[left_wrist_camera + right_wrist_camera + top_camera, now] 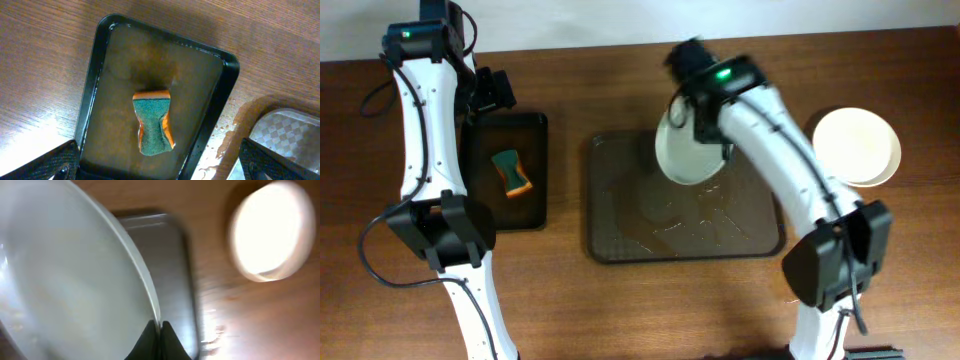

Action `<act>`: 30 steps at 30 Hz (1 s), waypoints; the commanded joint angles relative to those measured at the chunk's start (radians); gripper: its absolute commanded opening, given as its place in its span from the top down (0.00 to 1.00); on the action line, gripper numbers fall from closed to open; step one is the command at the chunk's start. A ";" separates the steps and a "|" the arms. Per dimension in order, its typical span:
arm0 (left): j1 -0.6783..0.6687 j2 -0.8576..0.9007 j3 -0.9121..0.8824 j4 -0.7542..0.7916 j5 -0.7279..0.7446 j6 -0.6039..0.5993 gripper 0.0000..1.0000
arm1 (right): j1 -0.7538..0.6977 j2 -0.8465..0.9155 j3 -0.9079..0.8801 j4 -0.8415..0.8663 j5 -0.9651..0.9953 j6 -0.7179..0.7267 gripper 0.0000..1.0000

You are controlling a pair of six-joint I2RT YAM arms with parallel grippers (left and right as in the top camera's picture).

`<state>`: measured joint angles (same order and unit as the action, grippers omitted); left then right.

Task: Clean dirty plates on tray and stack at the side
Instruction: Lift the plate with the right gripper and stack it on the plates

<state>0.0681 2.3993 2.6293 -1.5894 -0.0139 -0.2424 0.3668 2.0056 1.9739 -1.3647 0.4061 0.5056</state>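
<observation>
My right gripper [712, 135] is shut on the rim of a white plate [688, 148] and holds it tilted above the back of the dark brown tray [620, 230]. In the right wrist view the plate [65, 275] fills the left, its rim pinched between my fingers [160, 330]. More white plates [857, 147] are stacked on the table at the right; the stack also shows in the right wrist view [270, 230]. My left gripper [160, 165] is open and empty above the green-and-orange sponge [152, 122].
The sponge [512, 171] lies in a small black tray [535, 130] left of the brown tray. The brown tray's floor looks wet. Water drops lie on the wood between the two trays [220, 140].
</observation>
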 commanded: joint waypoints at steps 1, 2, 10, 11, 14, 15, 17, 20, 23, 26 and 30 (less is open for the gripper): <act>0.007 -0.004 0.008 -0.002 0.003 0.009 0.00 | -0.255 -0.045 0.020 0.076 -0.578 -0.003 0.96; 0.007 -0.004 0.008 -0.002 0.003 0.009 0.00 | -0.327 -0.046 0.020 0.101 -0.710 -0.030 0.96; 0.007 -0.004 0.008 -0.002 0.003 0.009 0.00 | -0.991 -0.026 -0.019 0.140 -0.690 -0.180 0.96; 0.007 -0.004 0.008 -0.002 0.003 0.009 0.00 | -1.019 -0.018 -0.046 0.164 -0.645 -0.180 0.96; 0.007 -0.004 0.008 -0.002 0.003 0.009 0.00 | -1.049 -0.016 -0.186 0.332 -0.629 -0.180 0.96; 0.007 -0.004 0.008 -0.002 0.003 0.009 0.00 | -1.049 -0.016 -0.237 0.394 -0.629 -0.180 0.96; 0.007 -0.004 0.008 -0.002 0.003 0.009 0.00 | -1.049 -0.016 -0.337 0.488 -0.624 -0.176 0.96; 0.007 -0.004 0.008 -0.002 0.003 0.009 0.00 | -1.049 -0.016 -0.439 0.586 -0.603 -0.176 0.96; 0.007 -0.004 0.008 -0.002 0.003 0.009 0.00 | -1.049 -0.014 -0.498 0.624 -0.603 -0.177 0.73; 0.007 -0.004 0.008 -0.002 0.003 0.009 0.00 | -1.049 -0.019 -0.457 0.590 -0.604 -0.211 0.37; 0.007 -0.004 0.008 -0.002 0.003 0.009 0.00 | -1.049 -0.096 -0.249 0.429 -0.608 -0.222 0.30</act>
<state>0.0681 2.3993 2.6293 -1.5902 -0.0143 -0.2420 -0.6830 1.9991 1.5787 -0.8841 -0.2062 0.3019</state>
